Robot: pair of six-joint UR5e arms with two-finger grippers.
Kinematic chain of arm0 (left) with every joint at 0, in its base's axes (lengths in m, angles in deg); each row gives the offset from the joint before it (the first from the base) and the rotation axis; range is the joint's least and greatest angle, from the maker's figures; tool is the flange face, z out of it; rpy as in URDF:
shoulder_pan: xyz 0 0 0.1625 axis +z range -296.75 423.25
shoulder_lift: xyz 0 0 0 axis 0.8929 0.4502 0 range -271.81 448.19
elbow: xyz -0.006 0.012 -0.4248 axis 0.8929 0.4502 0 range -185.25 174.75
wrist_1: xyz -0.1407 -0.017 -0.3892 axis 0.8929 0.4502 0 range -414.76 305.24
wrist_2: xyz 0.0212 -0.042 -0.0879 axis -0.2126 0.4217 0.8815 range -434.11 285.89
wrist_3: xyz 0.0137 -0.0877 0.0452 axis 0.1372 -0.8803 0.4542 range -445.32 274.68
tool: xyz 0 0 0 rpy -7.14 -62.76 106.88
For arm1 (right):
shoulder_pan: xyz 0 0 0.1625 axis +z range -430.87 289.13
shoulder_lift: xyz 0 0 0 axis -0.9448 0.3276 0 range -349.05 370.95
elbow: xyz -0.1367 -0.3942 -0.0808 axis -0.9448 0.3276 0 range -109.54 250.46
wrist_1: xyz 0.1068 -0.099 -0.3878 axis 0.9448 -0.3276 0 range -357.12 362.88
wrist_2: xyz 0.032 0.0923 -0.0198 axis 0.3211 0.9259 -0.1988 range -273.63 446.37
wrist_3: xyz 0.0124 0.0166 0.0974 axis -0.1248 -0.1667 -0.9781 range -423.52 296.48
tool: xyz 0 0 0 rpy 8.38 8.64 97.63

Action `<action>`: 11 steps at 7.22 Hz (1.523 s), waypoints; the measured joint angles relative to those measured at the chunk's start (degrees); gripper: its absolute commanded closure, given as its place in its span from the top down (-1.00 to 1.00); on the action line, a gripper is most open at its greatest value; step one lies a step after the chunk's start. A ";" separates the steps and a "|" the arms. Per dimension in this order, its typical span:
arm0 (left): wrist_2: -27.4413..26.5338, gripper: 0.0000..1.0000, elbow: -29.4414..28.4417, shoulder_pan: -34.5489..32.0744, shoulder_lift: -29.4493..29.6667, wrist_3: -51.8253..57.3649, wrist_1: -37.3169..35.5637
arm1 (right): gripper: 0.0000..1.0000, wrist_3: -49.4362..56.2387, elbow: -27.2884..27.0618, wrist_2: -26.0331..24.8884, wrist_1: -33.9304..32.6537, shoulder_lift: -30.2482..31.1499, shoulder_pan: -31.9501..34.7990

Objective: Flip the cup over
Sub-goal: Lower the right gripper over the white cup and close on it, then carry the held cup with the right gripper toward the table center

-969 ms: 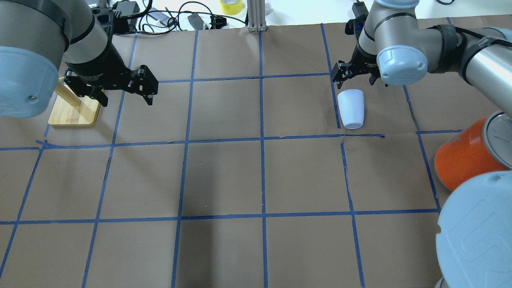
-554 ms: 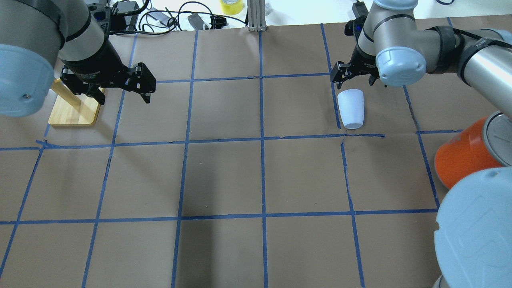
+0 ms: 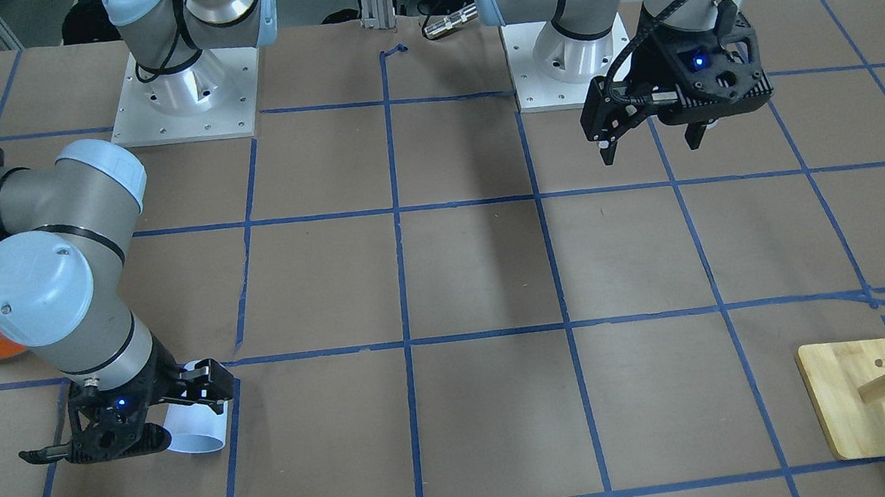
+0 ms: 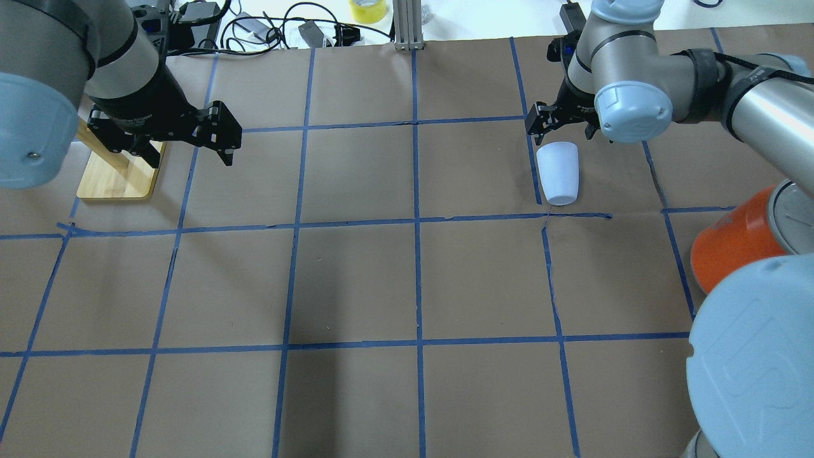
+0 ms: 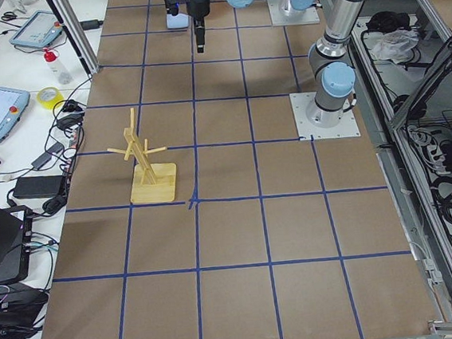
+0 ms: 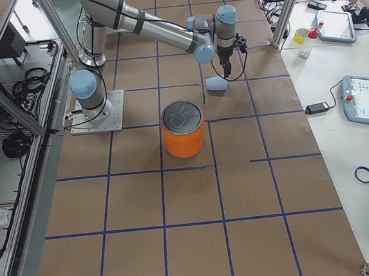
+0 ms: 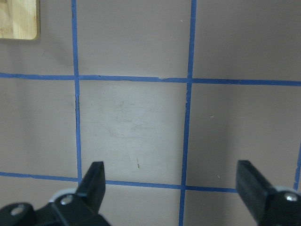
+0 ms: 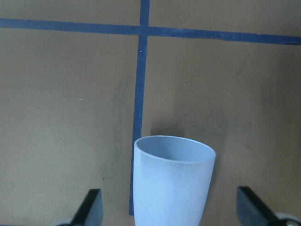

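Brown table [image 4: 356,286]: your cup [image 4: 558,173] lies unmoved on its side; right tool [image 4: 562,131], wide open and empty, has shifted slightly by its rim; left tool [image 4: 189,158] open, empty.

- cup [image 4: 558,173]: smooth matt plastic, pale lavender-blue
- table cover [image 4: 356,286]: matt brown paper, lightly creased
- grid tape [image 4: 418,286]: blue, matt
- can [image 6: 184,143]: orange body, slight sheen
- lid [image 6: 182,117]: silvery metal
- stand [image 3: 873,408]: bare light wood
- arm tube [image 4: 763,105]: satin metal
- joint cap [image 4: 629,105]: smooth blue-grey plastic
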 measured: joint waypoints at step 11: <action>3.09 1.00 -1.31 0.59 -0.37 2.17 0.74 | -0.04 -7.17 -4.32 1.16 -9.85 -5.66 -1.80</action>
